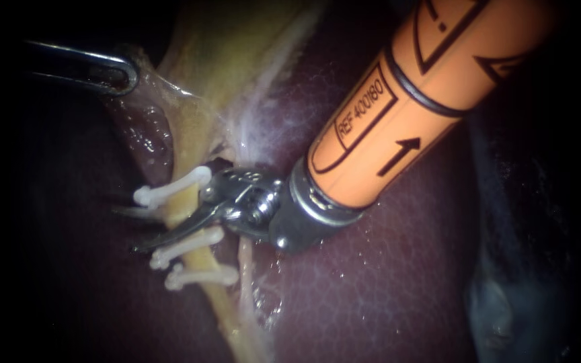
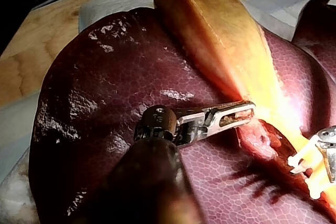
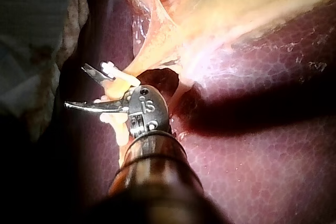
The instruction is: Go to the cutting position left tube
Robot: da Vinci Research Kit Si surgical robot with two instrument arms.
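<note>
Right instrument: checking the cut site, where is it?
Endoscope view, left of centre: right instrument, jaws open, on the tube between upper clip and two lower clips.

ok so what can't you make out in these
Endoscope view: the left tube between the clips, partly covered by the right instrument's tip.
Endoscope view: the left instrument's shaft, lost in darkness; how much gallbladder it holds is unclear.
Left wrist view: the right instrument, cut off by the picture's edge.
Right wrist view: the left tube past the clips, behind the instrument's wrist.
</note>
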